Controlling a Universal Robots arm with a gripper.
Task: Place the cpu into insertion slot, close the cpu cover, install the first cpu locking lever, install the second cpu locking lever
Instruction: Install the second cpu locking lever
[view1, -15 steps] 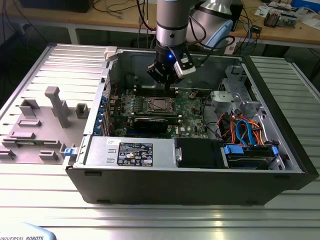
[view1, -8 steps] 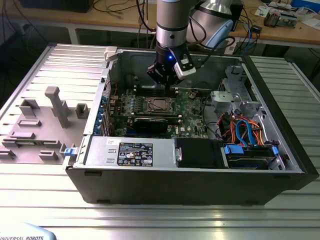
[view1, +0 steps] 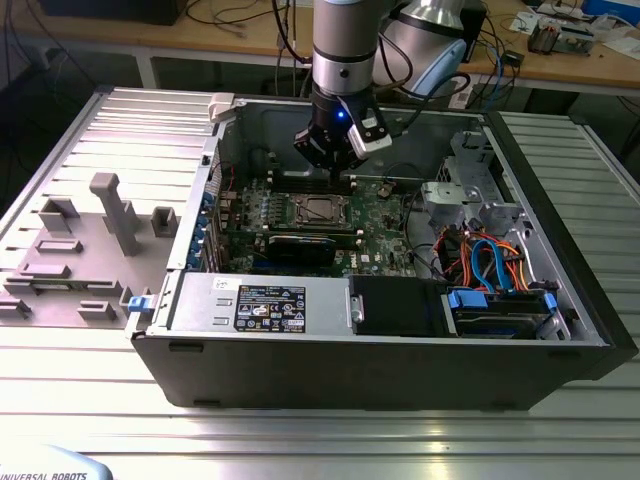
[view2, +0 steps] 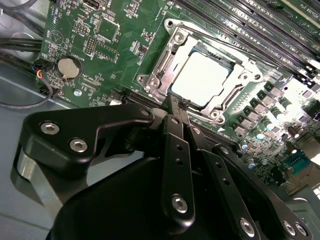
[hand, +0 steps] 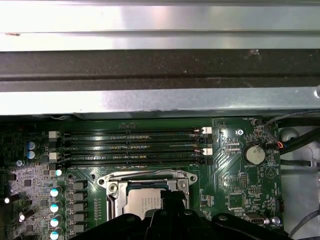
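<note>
The gripper (view2: 176, 102) hangs above the socket's edge, fingers pressed together, holding nothing; the cpu (view2: 200, 77) sits in the slot (view1: 320, 210), the cover (view2: 165, 60) down around it; memory slots (hand: 130, 145) lie beside.

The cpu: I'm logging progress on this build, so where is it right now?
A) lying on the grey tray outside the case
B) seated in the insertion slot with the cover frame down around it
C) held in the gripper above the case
B: in the second wrist view the cpu lies in the insertion slot, its silver top showing through the cpu cover shut over it.
</note>
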